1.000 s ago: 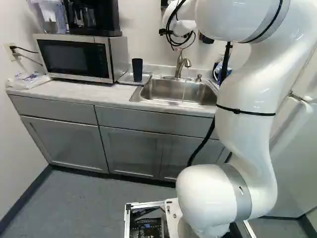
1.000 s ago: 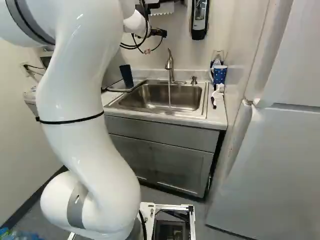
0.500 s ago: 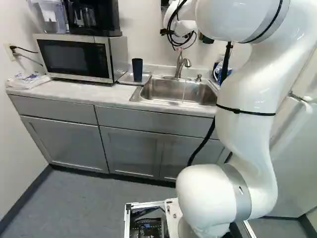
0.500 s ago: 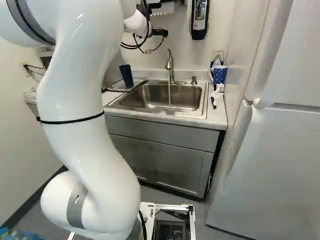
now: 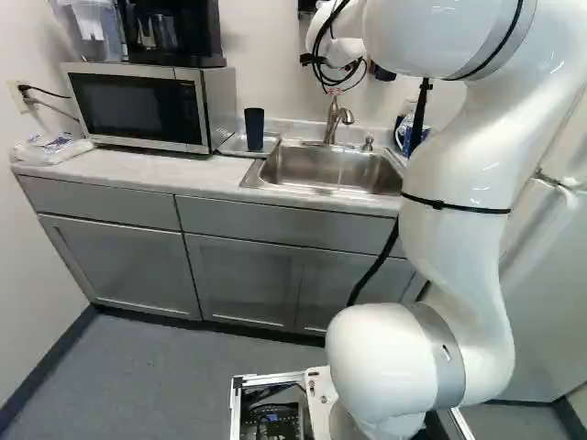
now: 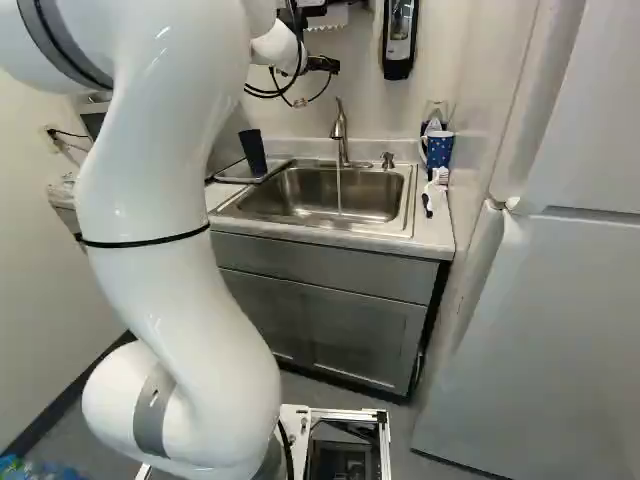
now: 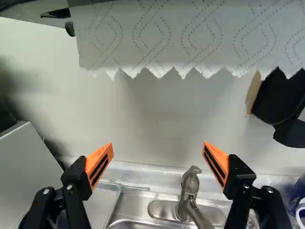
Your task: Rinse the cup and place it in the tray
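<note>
A dark blue cup (image 5: 254, 129) stands upright on a tray (image 5: 271, 144) at the left of a kitchen sink (image 6: 300, 196), its mouth up and its long axis vertical, while a robot's black gripper (image 7: 157, 144) is poised high near the far wall. The jaws are spread wide, orange pads (image 7: 99, 165) apart, holding nothing. From them the cup lies left and lower, beyond the basin's left rim and beside the microwave (image 5: 138, 108). Nearer to hand is the faucet (image 7: 189, 192), below the gripper and between the lines of the two fingers, a little toward the right one, as a thin stream of water (image 6: 339, 190) falls into the sink. With the cup already on the tray, the rinse looks to be finished, and the running tap the likelier business at hand. Reaching its lever (image 7: 193, 170) would call for a lower approach, with the faucet kept between the fingers; coming down off-centre could knock the spout. A spotted mug (image 6: 439, 149) stands at the sink's right, well apart from the cup.
</note>
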Available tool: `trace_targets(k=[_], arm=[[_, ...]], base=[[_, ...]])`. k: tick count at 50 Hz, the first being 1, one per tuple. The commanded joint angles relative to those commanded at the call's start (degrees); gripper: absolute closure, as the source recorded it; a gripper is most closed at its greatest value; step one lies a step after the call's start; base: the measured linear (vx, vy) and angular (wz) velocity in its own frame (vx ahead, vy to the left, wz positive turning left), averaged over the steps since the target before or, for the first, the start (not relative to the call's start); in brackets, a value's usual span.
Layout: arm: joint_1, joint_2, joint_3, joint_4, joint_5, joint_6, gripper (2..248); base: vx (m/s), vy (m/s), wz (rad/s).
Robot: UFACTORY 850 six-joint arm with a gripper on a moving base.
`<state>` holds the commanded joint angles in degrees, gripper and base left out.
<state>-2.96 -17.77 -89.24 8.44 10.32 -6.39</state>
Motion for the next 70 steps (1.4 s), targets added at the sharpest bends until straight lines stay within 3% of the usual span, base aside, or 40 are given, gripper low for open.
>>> trace_targets(k=[43,70], arm=[[-1.4,-3.8,-1.3,0.0,0.0,0.0,3],[-1.5,-7.0,-5.0,0.0,0.0,0.0,3]], base=[[0.000,0.000,0.000],[0.000,0.000,0.000]])
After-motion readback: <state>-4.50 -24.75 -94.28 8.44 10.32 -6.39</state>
